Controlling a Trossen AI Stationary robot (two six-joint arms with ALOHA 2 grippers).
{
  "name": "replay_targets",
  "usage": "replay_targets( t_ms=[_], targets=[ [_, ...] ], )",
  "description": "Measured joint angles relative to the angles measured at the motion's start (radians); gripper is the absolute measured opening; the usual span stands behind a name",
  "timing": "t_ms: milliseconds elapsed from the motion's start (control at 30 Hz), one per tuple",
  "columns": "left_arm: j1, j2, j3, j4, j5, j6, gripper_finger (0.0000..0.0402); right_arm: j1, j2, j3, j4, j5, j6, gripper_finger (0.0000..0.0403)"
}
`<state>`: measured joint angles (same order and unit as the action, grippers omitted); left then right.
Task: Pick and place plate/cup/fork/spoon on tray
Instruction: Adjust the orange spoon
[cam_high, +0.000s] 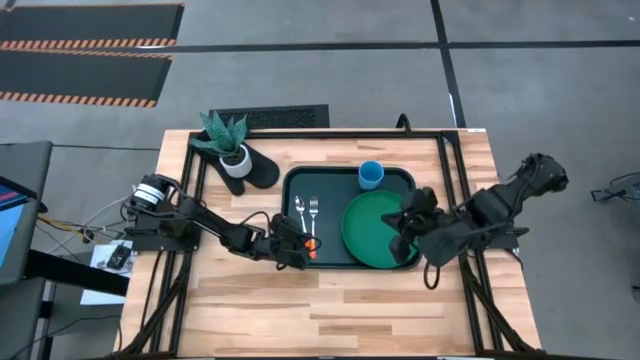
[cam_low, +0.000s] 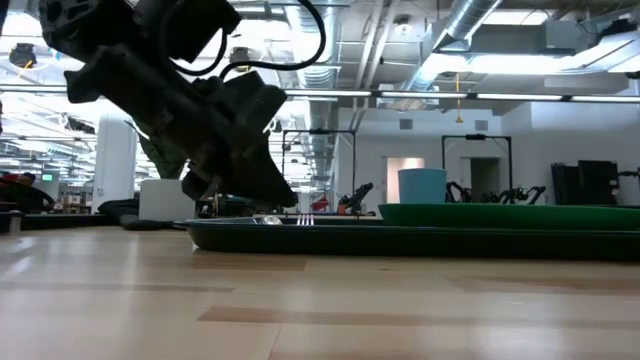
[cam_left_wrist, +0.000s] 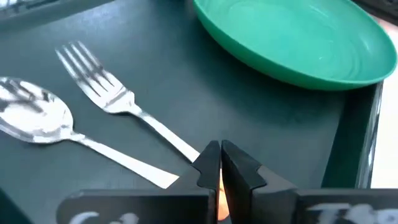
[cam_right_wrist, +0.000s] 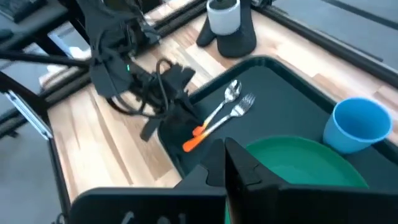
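The left gripper (cam_left_wrist: 220, 163) has its jaws shut on nothing, just above the fork (cam_left_wrist: 99, 84) handle, beside the spoon (cam_left_wrist: 34, 115).

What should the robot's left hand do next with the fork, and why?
Probably lift away. The left hand is shut and empty just above the fork's orange handle, and the fork already lies flat on the tray beside the spoon, so it looks placed.
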<state>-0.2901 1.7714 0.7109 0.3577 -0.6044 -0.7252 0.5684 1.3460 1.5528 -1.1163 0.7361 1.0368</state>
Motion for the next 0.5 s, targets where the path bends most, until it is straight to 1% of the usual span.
replay_targets(
  t_ms=[267,400,500],
  targets=[
    [0.038,0.0,0.0,-0.012,0.058,0.041,0.0,0.022,0.038,0.0,-0.007,-0.004,0.037,0.0008],
    [0.035,0.0,0.0,-0.046,0.077,0.031,0.0,0.019,0.049,-0.001,-0.005,-0.004,0.037,0.0008],
    [0.02,0.0,0.0,-0.067,0.07,0.011,0.0,0.019,0.047,-0.001,-0.004,-0.004,0.037,0.0008]
  ],
)
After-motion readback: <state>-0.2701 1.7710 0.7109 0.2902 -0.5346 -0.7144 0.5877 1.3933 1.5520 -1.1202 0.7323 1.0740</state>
